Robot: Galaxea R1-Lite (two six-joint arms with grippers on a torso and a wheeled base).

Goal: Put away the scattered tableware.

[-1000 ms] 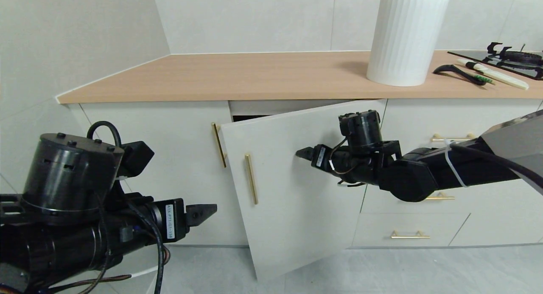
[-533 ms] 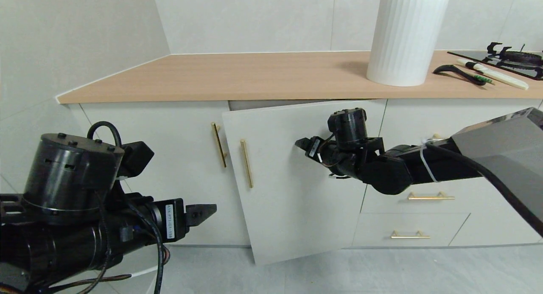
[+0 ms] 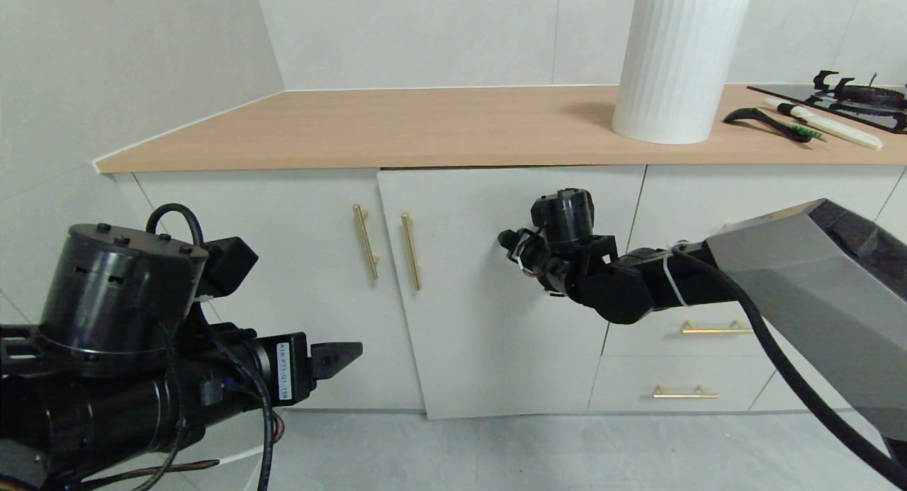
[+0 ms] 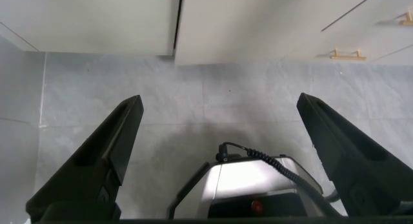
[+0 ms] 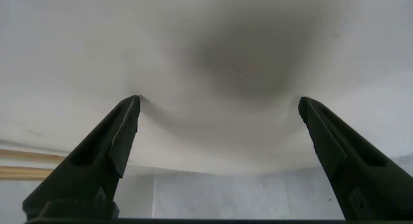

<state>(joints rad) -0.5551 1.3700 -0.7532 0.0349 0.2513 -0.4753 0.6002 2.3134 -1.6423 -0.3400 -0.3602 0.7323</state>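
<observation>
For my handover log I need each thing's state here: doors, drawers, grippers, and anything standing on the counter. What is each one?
Right cabinet door: slightly ajar, not quite flush with its neighbour.
Left cabinet door: shut.
Drawers: shut.
Right gripper: open, empty, tips seemingly against the right cabinet door.
Left gripper: open, empty, above the floor.
White ribbed container: upright on the counter.

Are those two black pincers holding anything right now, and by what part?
Nothing is held. The right pincer is open, its tips against the flat cabinet door; the left pincer is open above the floor.
</observation>
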